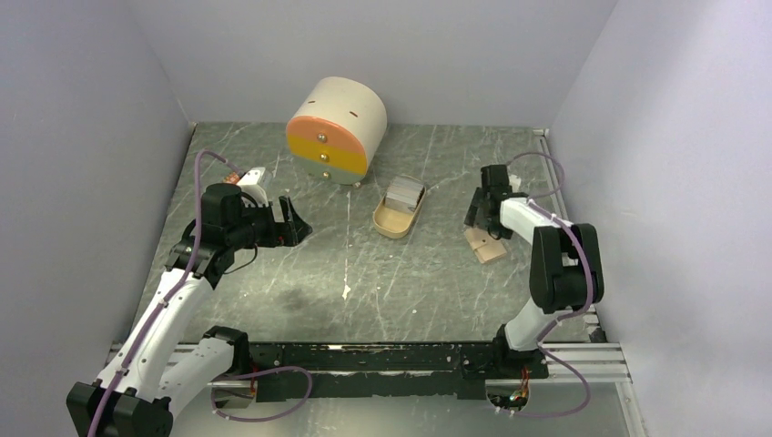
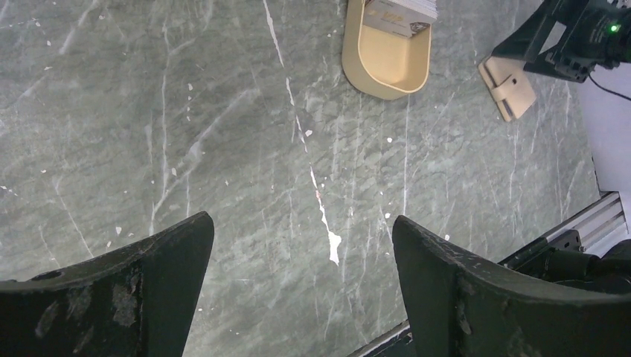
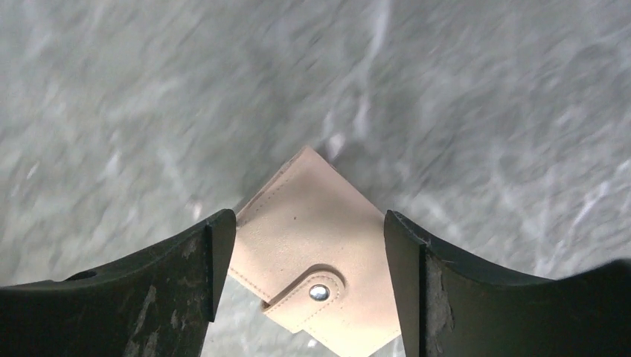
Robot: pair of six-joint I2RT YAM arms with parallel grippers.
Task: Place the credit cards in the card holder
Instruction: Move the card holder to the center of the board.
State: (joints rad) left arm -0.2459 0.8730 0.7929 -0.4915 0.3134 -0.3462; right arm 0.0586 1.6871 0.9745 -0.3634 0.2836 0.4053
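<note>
The card holder (image 1: 485, 246) lies closed near the bench's (image 1: 273, 291) right edge, long axis skewed to it, with the right gripper (image 3: 309, 217) spread wide astride it, gripping it by its edges. The credit cards (image 1: 405, 193) sit in a tray (image 1: 386, 228) mid-bench. The left gripper (image 2: 301, 223) hangs open over open bench on the left.

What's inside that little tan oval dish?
A stack of cards fills the far end of the tray. Its near end is bare. Only the light grey top card shows its face. The ones beneath show only as thin edges, so I cannot count them.
</note>
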